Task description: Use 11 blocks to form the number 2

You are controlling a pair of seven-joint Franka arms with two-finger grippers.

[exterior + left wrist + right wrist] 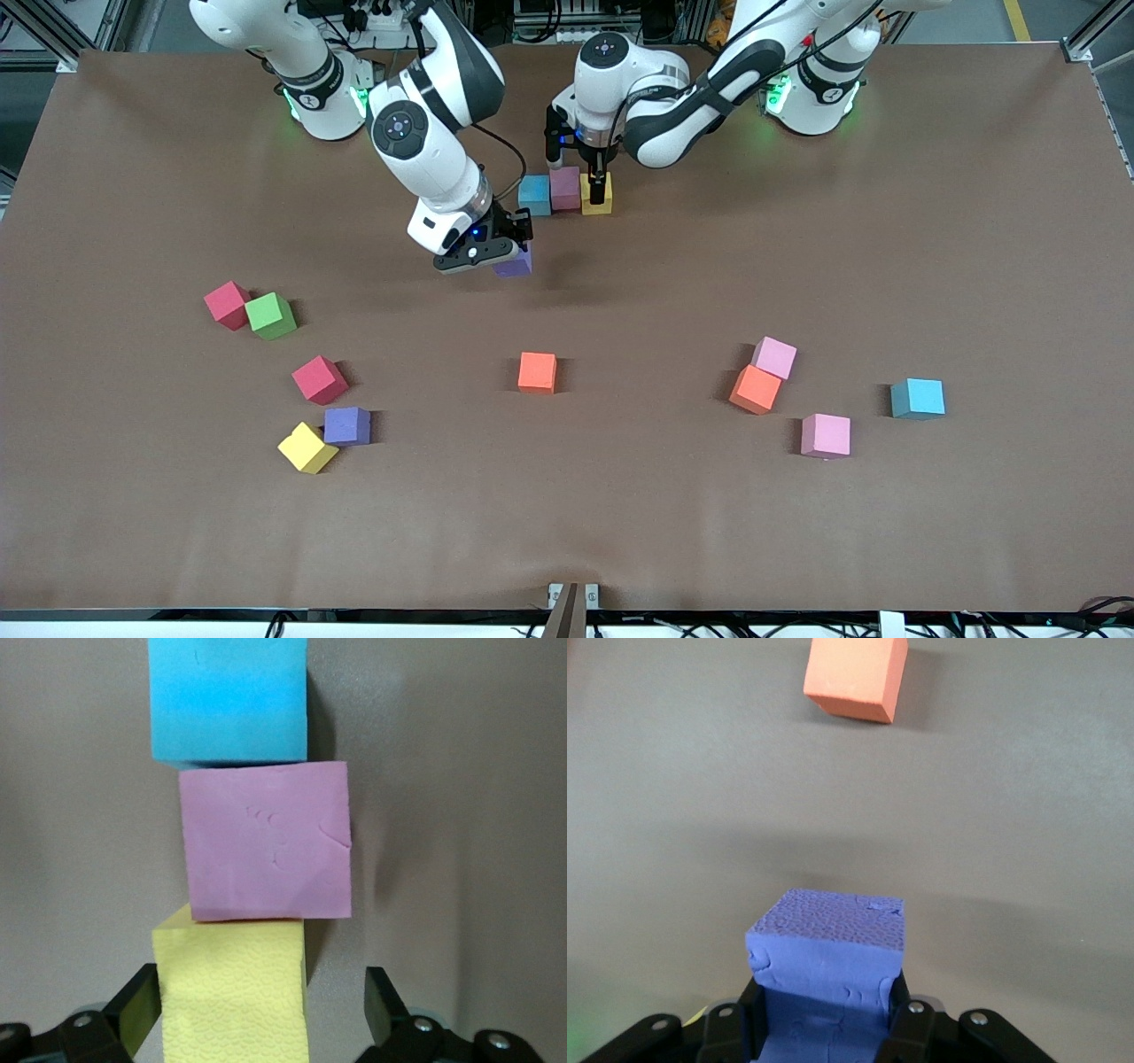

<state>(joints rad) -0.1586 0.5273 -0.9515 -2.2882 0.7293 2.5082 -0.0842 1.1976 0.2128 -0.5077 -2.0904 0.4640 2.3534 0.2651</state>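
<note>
Brown counter (620,532), loose blocks (537,371) scattered nearest the camera. Above them, the right gripper (496,255) is clamped on a purple block (516,264), held aloft. Farther still, a blue-pink-yellow row (564,188) is laid; the left gripper (601,188) is spread around the yellow block (232,992) (apparently released). The row could be nudged crooked on withdrawal.
</note>
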